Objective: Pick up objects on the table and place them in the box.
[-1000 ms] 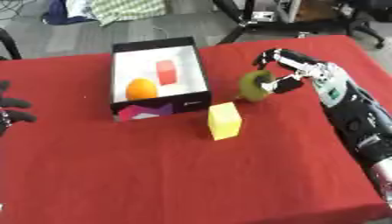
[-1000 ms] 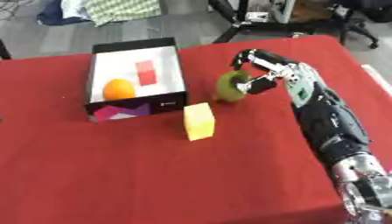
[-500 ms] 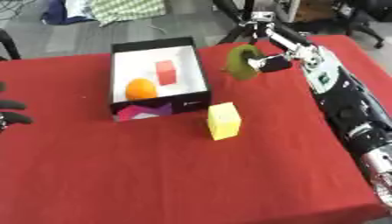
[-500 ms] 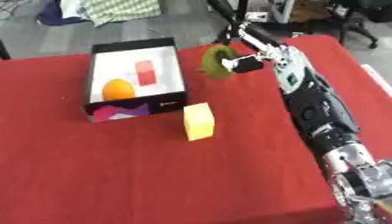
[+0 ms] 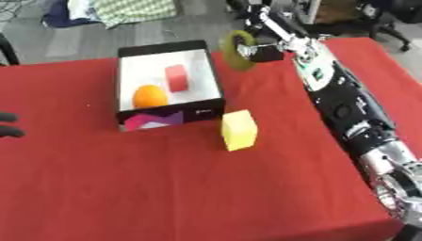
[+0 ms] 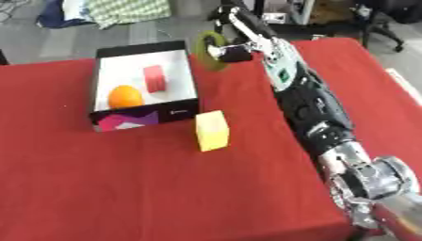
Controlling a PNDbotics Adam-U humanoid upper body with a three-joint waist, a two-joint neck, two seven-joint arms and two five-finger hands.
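My right hand (image 5: 262, 43) is raised above the table beside the box's far right corner, fingers curled round an olive-green round object (image 5: 237, 51). The black box (image 5: 212, 79) with a white inside stands at the back left of the red table (image 5: 165, 179). In it lie an orange (image 5: 149, 96) and a red block (image 5: 176, 77). A yellow block (image 5: 238, 130) stands on the cloth in front of the box's right corner. Only dark fingertips of my left hand (image 5: 10, 124) show at the left edge, lying flat.
The right arm (image 5: 346, 108) stretches along the table's right side from the lower right corner. Beyond the far edge lie a grey floor, a checked cloth (image 5: 132, 10) and chair legs.
My right hand has lifted the green object off the table and carried it up and left toward the box. The yellow block has not moved.
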